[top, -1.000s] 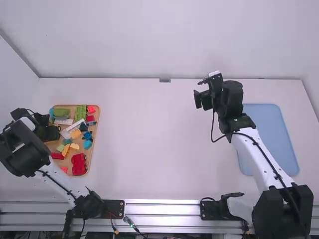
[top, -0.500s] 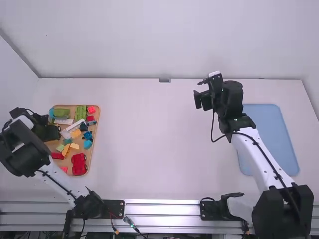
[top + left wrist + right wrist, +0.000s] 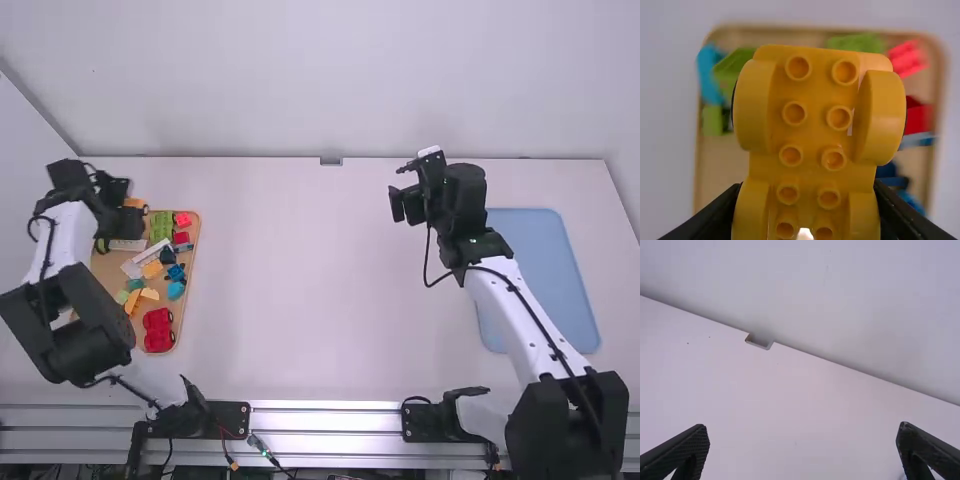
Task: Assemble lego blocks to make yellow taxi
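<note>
The left hand (image 3: 808, 195) just moved to the far end of the tray (image 3: 197, 232), squeezing a yellow car piece (image 3: 812, 130) above it, so taxi building may start, and the right hand (image 3: 802, 428) is open.

A yellow plastic studded vehicle base with rounded fenders (image 3: 810, 125) is gripped above a tan tray (image 3: 715, 170) of coloured blocks.

Wht links (image 3: 498, 302), chunky blk joints (image 3: 466, 195), thin blk cable (image 3: 515, 290) alongside
</note>
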